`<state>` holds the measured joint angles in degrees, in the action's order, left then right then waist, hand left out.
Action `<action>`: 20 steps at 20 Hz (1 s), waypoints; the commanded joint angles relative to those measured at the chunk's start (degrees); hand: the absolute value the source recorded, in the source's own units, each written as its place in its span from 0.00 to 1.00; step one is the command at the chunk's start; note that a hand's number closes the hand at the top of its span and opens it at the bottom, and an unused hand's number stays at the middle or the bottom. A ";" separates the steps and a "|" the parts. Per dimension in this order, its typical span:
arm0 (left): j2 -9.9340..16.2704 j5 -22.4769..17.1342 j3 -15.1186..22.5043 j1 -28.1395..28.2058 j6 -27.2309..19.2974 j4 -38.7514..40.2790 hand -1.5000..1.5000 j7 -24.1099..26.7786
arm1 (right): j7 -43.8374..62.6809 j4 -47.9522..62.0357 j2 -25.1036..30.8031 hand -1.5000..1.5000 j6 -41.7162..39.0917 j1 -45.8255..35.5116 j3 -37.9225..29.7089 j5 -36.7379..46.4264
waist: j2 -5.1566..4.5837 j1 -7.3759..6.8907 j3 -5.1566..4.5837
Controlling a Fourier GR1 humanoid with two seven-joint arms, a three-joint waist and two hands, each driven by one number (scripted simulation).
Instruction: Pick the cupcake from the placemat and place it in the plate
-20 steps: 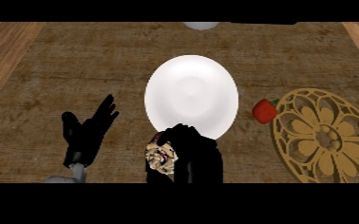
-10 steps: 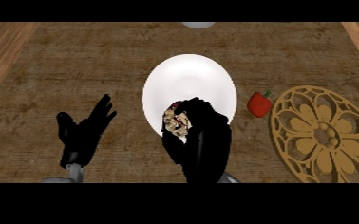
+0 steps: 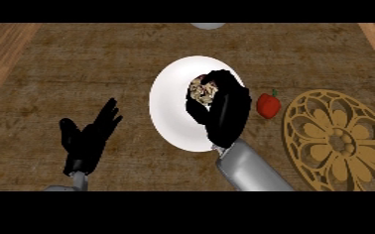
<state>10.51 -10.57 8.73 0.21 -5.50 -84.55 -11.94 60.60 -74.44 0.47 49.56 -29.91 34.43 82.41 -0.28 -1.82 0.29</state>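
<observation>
A white plate (image 3: pixel 172 114) lies in the middle of the brown counter. Over it my right hand (image 3: pixel 223 106) curls round the cupcake (image 3: pixel 201 90), whose pale speckled top shows at the hand's left side. The cupcake is above the plate's upper right part; I cannot tell if it touches the plate. The golden openwork placemat (image 3: pixel 333 136) lies at the right with nothing on it. My left hand (image 3: pixel 88 139) rests open at the lower left, fingers up.
A red pepper (image 3: pixel 268 104) sits between the plate and the placemat, close to my right hand. A grey round object (image 3: pixel 208 26) shows at the top edge. A lighter wooden strip (image 3: pixel 15 42) runs along the left.
My right hand has carried the cupcake forward, from the plate's near rim to over its upper right part. The left hand has barely moved.
</observation>
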 commanded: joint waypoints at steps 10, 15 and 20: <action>-0.56 -0.38 0.65 0.28 0.52 -1.93 0.50 -3.35 | -10.48 25.93 -0.46 0.00 -0.57 -10.03 -9.53 -32.35 | -0.93 -1.90 -0.10; -1.68 0.84 0.77 -0.58 0.48 1.65 0.50 -0.54 | -30.07 26.64 -0.15 0.00 3.17 -10.33 -11.81 -46.40 | -0.92 -0.80 -0.10; -3.02 3.03 1.92 -1.22 -2.12 1.15 0.50 -2.01 | -41.80 19.88 -0.46 0.00 11.69 -7.29 -13.35 -54.39 | -0.50 0.22 -0.03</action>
<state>9.20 -9.28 9.02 -0.59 -5.48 -84.31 -11.92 28.52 -49.87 0.07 56.49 -39.93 22.36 34.82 -0.85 -2.68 0.53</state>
